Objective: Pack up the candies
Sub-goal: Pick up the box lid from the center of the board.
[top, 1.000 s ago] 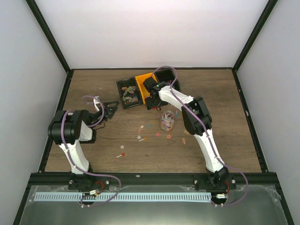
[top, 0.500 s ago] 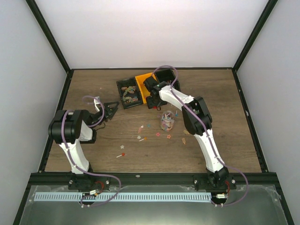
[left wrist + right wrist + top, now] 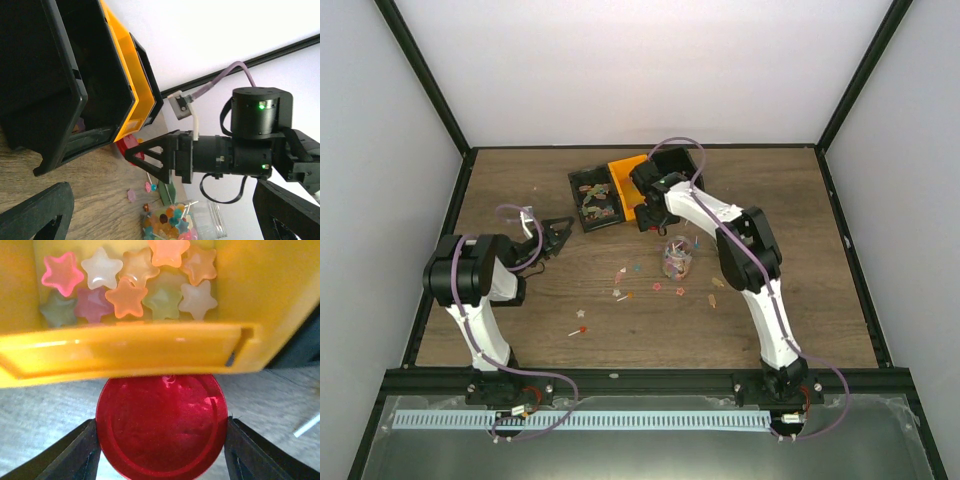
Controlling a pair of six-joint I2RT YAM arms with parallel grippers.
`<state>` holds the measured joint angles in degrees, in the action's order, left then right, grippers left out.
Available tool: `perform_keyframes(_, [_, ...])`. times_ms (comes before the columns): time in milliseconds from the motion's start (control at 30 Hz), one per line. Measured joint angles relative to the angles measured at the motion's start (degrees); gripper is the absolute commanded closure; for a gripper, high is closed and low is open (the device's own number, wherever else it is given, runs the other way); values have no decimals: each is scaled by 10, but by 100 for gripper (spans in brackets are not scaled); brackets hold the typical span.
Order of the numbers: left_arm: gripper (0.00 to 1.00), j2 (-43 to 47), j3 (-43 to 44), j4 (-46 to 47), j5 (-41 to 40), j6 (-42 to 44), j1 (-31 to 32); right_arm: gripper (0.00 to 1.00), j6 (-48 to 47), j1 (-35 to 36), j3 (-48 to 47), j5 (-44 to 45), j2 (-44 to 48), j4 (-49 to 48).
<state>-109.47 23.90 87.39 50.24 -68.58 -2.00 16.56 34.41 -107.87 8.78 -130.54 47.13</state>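
Small multicoloured candies (image 3: pixel 677 265) fill much of a clear glass jar (image 3: pixel 677 243) that stands uncovered near the middle of a brown wooden table (image 3: pixel 800 220). More candies, among them star shapes and thin sticks, lie loose on the wood in front of the jar and to its left.

Behind the jar, star-shaped candies in pink, white, orange and green sit in a deep orange plastic bin (image 3: pixel 125 347). A deep black bin (image 3: pixel 595 197) holding further sweets is on one side of it and a deep black bin (image 3: pixel 675 162) on the other.

A round red lid (image 3: pixel 161 405) is held a little above the table just beside the orange bin's wall. The right gripper (image 3: pixel 161 440) pinches this lid, one dark finger against each opposite edge.

The left gripper (image 3: pixel 558 232) hangs over the table's left side, well apart from the jar. Its jaws are spread wide and hold nothing.
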Motion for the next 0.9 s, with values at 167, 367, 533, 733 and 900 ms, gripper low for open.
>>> perform_keyframes(167, [0, 0, 0, 0, 0, 0, 0, 39, 0, 0, 28, -2, 40, 7])
perform_keyframes(367, [0, 0, 0, 0, 0, 0, 0, 40, 3, -1, 37, -5, 71, -2])
perform_keyframes(533, [0, 0, 0, 0, 0, 0, 0, 40, 5, -1, 61, -11, 90, -7])
perform_keyframes(733, [0, 0, 0, 0, 0, 0, 0, 40, 7, -1, 78, -7, 112, 0])
perform_keyframes(900, [0, 0, 0, 0, 0, 0, 0, 40, 7, -1, 80, 3, 165, 4])
